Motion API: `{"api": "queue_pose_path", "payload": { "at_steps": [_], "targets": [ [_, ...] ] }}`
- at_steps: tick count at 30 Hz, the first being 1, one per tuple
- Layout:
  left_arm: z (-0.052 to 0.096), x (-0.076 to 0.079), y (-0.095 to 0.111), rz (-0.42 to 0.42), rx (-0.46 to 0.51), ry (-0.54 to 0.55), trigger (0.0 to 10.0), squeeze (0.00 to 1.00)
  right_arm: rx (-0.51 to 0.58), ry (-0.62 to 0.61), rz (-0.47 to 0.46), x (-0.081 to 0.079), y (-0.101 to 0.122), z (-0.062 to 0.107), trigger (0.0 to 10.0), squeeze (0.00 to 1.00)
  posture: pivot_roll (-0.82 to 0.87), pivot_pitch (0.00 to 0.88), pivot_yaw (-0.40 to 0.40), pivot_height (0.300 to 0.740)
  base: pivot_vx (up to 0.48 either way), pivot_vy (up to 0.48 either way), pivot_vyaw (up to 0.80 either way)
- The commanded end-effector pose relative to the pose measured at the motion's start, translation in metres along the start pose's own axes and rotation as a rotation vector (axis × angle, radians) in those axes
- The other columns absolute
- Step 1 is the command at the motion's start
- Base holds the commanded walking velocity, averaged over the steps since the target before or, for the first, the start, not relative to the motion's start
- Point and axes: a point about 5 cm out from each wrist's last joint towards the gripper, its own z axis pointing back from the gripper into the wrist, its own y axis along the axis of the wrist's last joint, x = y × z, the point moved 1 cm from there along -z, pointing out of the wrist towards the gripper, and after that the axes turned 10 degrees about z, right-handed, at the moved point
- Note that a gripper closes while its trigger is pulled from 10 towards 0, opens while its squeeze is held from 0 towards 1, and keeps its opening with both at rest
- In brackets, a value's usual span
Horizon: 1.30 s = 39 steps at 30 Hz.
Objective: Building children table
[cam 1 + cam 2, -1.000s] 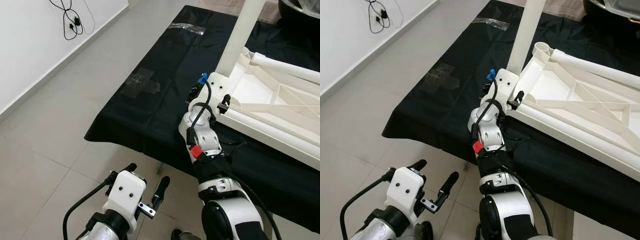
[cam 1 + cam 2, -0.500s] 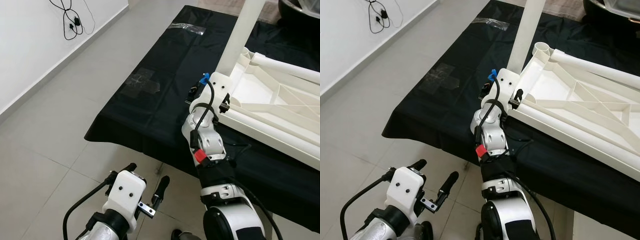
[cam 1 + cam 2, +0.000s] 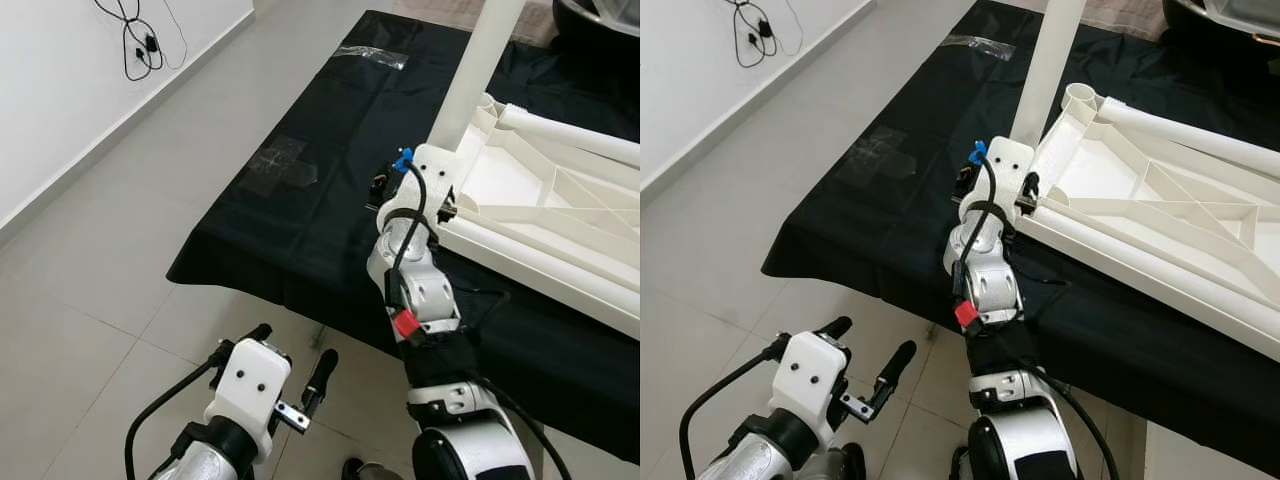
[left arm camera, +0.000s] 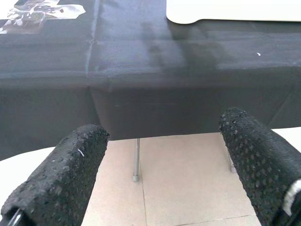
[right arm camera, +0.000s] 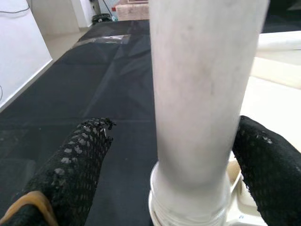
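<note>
- My right gripper (image 5: 174,155) is spread wide, a finger on each side of the upright white leg (image 5: 200,94), not clamped, probably to back away from it.
- Upturned tabletop (image 3: 540,215) just beyond, on black cloth (image 3: 300,180).
- My left gripper (image 3: 295,385) hangs low with fingers apart, holding nothing.

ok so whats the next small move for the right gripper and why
Probably draw the open right gripper back from the white table leg. Its fingers sit open on either side of the upright leg, which stands in the corner socket of the upturned tabletop, so backing away would let it clear the leg.
</note>
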Motion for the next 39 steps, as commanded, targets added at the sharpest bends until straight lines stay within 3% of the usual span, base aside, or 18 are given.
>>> {"api": "queue_pose_path", "payload": {
  "at_steps": [1,14,28,33,39],
  "targets": [
    [0.001,0.001,-0.007,-0.001,-0.031,-0.001,10.0,0.00,-0.088,0.019,0.002,-0.006,-0.025,0.012,10.0,0.00,0.09,0.239,-0.070,0.740,0.000,0.000,0.00],
    [0.001,0.000,-0.007,-0.003,-0.031,0.000,10.0,0.00,-0.096,0.044,0.017,0.002,-0.027,0.021,10.0,0.00,0.09,0.239,-0.068,0.740,0.000,0.000,0.00],
    [0.001,-0.001,-0.008,-0.002,-0.031,0.003,10.0,0.00,-0.102,0.113,0.033,0.018,-0.029,0.043,10.0,0.00,0.08,0.229,-0.067,0.740,0.000,0.000,0.00],
    [0.001,-0.003,-0.010,-0.003,-0.034,0.012,10.0,0.00,-0.084,0.190,0.109,0.046,-0.040,0.064,10.0,0.00,0.08,0.218,-0.063,0.740,0.000,0.000,0.00],
    [-0.001,-0.006,-0.012,-0.006,-0.034,0.020,10.0,0.00,-0.047,0.253,0.203,0.070,-0.053,0.076,10.0,0.00,0.07,0.199,-0.058,0.740,0.000,0.000,0.00]
  ]
}}
